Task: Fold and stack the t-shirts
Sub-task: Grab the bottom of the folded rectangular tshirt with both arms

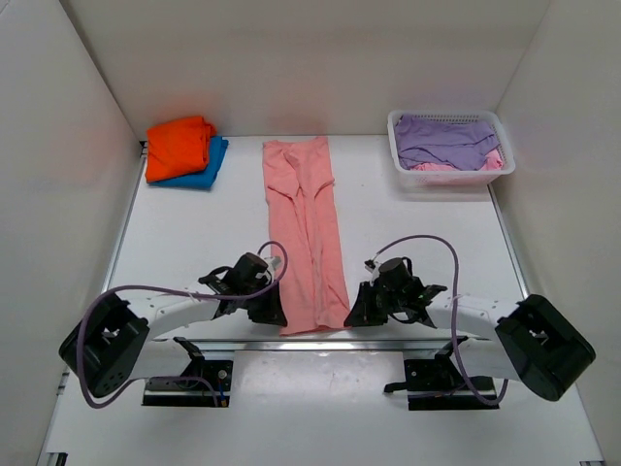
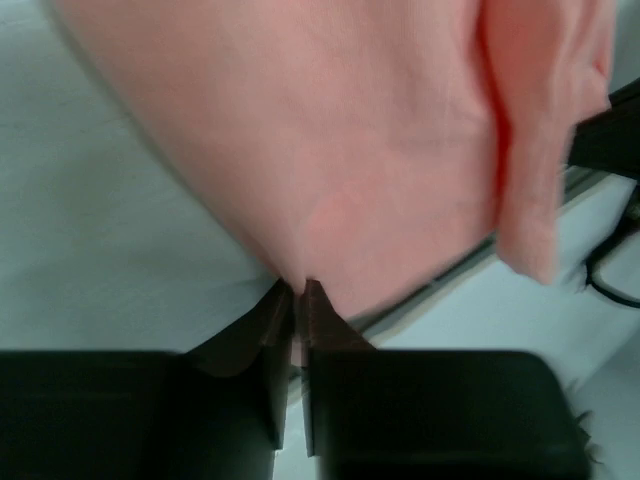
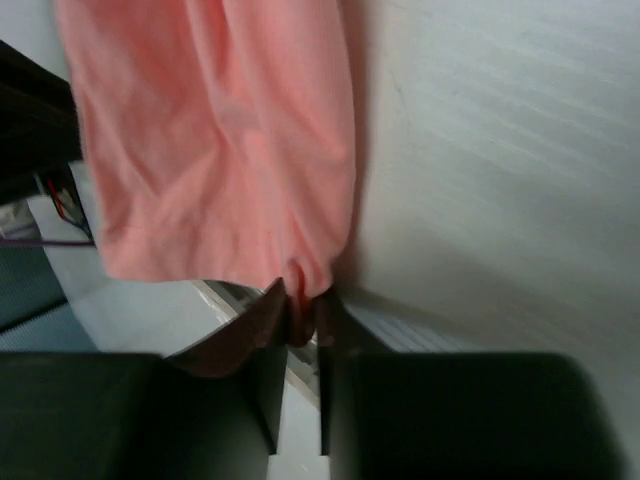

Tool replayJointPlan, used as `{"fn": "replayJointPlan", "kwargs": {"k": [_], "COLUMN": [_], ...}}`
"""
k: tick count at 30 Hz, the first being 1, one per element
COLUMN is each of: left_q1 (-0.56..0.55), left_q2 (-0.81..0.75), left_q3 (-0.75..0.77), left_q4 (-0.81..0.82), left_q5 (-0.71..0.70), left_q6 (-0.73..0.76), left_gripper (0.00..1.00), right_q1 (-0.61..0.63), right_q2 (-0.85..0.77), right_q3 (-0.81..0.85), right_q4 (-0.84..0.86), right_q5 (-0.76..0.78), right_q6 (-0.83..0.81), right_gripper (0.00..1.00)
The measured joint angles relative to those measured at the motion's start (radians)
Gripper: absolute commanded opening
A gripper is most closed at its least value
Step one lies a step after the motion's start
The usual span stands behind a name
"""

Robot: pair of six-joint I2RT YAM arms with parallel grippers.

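Note:
A salmon-pink t-shirt, folded into a long narrow strip, lies down the middle of the table. My left gripper is at its near left corner and my right gripper at its near right corner. In the left wrist view the gripper is shut on the edge of the pink cloth. The right wrist view shows the gripper pinching a bunched fold of the same shirt. A folded orange t-shirt rests on a blue t-shirt at the back left.
A white mesh basket at the back right holds a lavender-purple t-shirt over some pink cloth. White walls enclose the table on the left, back and right. The shirt's near end reaches the metal rail across the table.

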Motion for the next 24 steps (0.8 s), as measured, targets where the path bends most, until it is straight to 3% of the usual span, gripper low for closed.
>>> {"fn": "replayJointPlan", "kwargs": {"k": [1, 5, 17, 20, 24], "left_q1": [-0.005, 0.009, 0.032, 0.098, 0.227], "left_q2": [0.011, -0.009, -0.259, -0.272, -0.194], "left_q3": [0.000, -0.014, -0.137, -0.084, 0.122], "left_q4": [0.004, -0.016, -0.126, -0.196, -0.246], "left_q5": [-0.004, -0.008, 0.005, 0.019, 0.048], "left_q6": [-0.005, 0.014, 0.002, 0.010, 0.061], "left_gripper": [0.00, 0.00, 0.00, 0.00, 0.00], "right_q1": [0.008, 0.034, 0.110, 0.080, -0.025], "right_q2": [0.024, 0.058, 0.003, 0.006, 0.093], "right_q3": [0.004, 0.024, 0.027, 0.084, 0.299], "right_q4": [-0.005, -0.014, -0.162, -0.250, -0.395], "right_q5": [-0.003, -0.016, -0.031, -0.051, -0.090], "right_q6": [-0.005, -0.004, -0.011, -0.040, -0.140], "right_gripper": [0.00, 0.00, 0.00, 0.00, 0.00]}}
